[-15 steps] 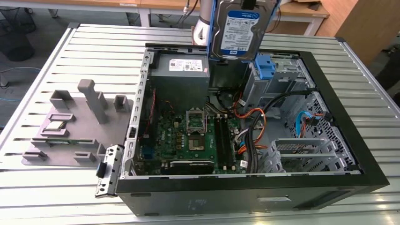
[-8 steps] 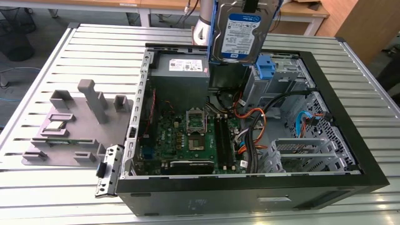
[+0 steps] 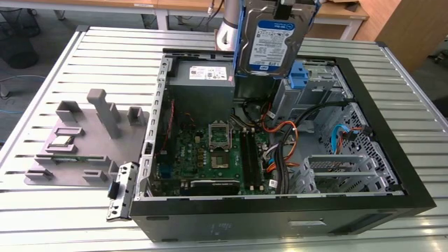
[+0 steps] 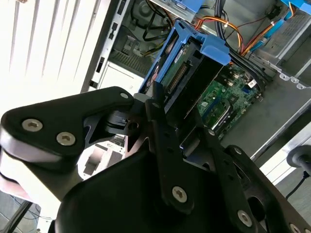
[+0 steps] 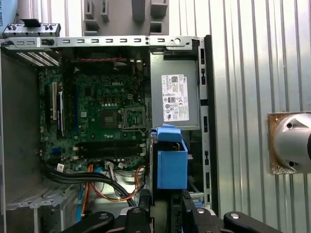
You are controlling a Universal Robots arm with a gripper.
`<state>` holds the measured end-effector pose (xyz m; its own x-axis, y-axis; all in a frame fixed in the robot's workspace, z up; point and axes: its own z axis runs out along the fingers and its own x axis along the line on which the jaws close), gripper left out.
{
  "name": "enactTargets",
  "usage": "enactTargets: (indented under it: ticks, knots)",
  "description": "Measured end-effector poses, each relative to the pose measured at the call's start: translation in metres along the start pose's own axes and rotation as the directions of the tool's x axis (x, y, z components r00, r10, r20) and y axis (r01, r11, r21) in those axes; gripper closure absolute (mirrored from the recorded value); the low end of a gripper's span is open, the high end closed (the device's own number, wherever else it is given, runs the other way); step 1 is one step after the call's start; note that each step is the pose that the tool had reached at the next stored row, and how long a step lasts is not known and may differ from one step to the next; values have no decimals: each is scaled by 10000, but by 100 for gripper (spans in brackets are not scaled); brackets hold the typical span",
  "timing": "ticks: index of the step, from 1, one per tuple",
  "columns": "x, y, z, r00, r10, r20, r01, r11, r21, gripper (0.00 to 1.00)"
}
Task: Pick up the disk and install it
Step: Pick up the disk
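The disk (image 3: 269,42) hangs upright above the open computer case (image 3: 413,194), label side toward the exterior camera, at about 12 o'clock of the case in the exterior view; blue side rails (image 4: 204,46) run along its edges. The gripper (image 4: 181,114) holds it: in the second wrist view the black fingers (image 4: 163,145) are closed narrow against the disk's two sides, the connector end pointing up toward the wrist. Below the disk, toward 8 o'clock in the exterior view, sits the grey power supply (image 3: 203,84); at 6 o'clock lies the green motherboard (image 3: 217,152). A blue bracket (image 3: 299,76) stands in the case just beside the disk's lower corner, at 4 o'clock. Orange and black cables (image 3: 287,131) cross the case floor. Outside the case, at 9 o'clock (the exterior view's left), a grey fixture block (image 3: 77,142) rests on the slatted metal table (image 3: 42,220).
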<state>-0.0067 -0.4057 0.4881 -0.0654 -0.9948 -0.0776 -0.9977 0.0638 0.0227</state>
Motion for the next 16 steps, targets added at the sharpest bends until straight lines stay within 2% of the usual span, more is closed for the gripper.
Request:
enactTargets:
  ticks: [6, 16]
  knots:
    - [132, -13, -9, 10000, 1, 1, -1, 10000, 0, 65]
    - [408, -42, -27, 10000, 7, 0, -7, 10000, 1, 65]
